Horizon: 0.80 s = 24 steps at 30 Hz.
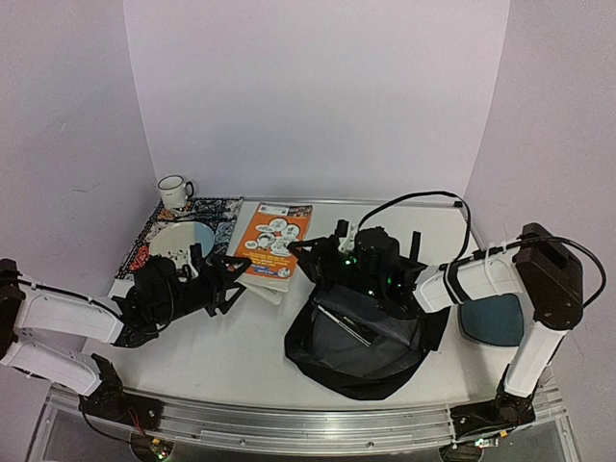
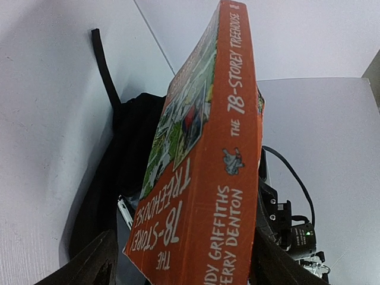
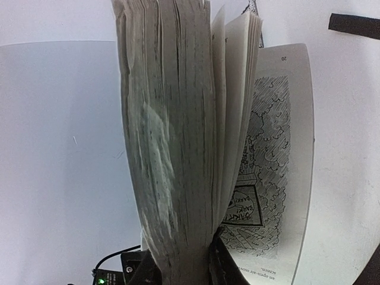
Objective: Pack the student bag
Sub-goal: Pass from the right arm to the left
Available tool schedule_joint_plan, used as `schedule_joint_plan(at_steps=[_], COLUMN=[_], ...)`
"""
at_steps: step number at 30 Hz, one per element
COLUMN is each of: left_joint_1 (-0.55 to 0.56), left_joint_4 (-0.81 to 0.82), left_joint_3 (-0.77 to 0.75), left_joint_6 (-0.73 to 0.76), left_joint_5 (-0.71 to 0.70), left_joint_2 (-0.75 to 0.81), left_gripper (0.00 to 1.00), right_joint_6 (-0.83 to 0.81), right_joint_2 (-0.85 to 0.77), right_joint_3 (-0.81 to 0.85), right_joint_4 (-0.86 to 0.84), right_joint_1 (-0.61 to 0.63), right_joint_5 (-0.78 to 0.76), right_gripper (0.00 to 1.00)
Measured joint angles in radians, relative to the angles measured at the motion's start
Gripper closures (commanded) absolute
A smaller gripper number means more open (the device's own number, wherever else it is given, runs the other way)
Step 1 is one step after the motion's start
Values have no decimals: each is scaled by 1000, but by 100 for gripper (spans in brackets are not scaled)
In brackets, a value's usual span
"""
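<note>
The orange paperback book (image 1: 274, 241) lies between both arms, left of the student bag (image 1: 366, 342), which sits open with its grey lining showing. My left gripper (image 1: 226, 282) is open at the book's near left corner. In the left wrist view its fingers (image 2: 89, 264) stand either side of the orange spine (image 2: 208, 196), with a small gap on the left side. My right gripper (image 1: 327, 255) is at the book's right edge, shut on a thick bundle of pages (image 3: 172, 148). One illustrated page (image 3: 273, 178) fans loose. The black bag (image 2: 130, 154) lies right of the book.
A white mug (image 1: 175, 191) stands at the back left beside a patterned cloth (image 1: 217, 217) with a round plate (image 1: 183, 241) on it. A dark-teal pad (image 1: 491, 318) lies right of the bag. A flat item (image 1: 346, 322) rests inside the bag. A black strap (image 2: 104, 65) trails on the table.
</note>
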State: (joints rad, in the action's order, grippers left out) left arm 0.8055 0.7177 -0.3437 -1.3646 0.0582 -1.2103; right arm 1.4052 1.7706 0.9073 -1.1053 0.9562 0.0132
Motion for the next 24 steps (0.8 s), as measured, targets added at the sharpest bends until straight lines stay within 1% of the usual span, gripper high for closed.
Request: schedule_joint_plan(at_steps=[7, 10, 13, 15, 19, 23, 24], left_joint_1=[22, 34, 46, 51, 53, 55, 56], left_joint_4=[143, 199, 244, 265, 284, 286, 286], left_joint_3=[-22, -55, -68, -69, -69, -61, -55], left_joint_6=[-5, -6, -6, -3, 3, 3, 2], left_joint_5=[17, 32, 44, 45, 44, 37, 35], left_joint_2=[-129, -180, -198, -199, -198, -191, -187], left_gripper=[33, 39, 47, 54, 69, 93, 97], right_joint_6=[9, 15, 19, 25, 35, 26, 19], right_joint_2=[0, 0, 0, 0, 0, 0, 0], right_joint_3=[0, 0, 0, -1, -8, -22, -24], right_joint_4=[-6, -11, -21, -28, -42, -48, -44], right_joint_1=[0, 0, 0, 0, 0, 0, 1], right_joint_5=[-7, -13, -21, -24, -26, -28, -28], right_gripper=[100, 100, 100, 100, 90, 79, 74])
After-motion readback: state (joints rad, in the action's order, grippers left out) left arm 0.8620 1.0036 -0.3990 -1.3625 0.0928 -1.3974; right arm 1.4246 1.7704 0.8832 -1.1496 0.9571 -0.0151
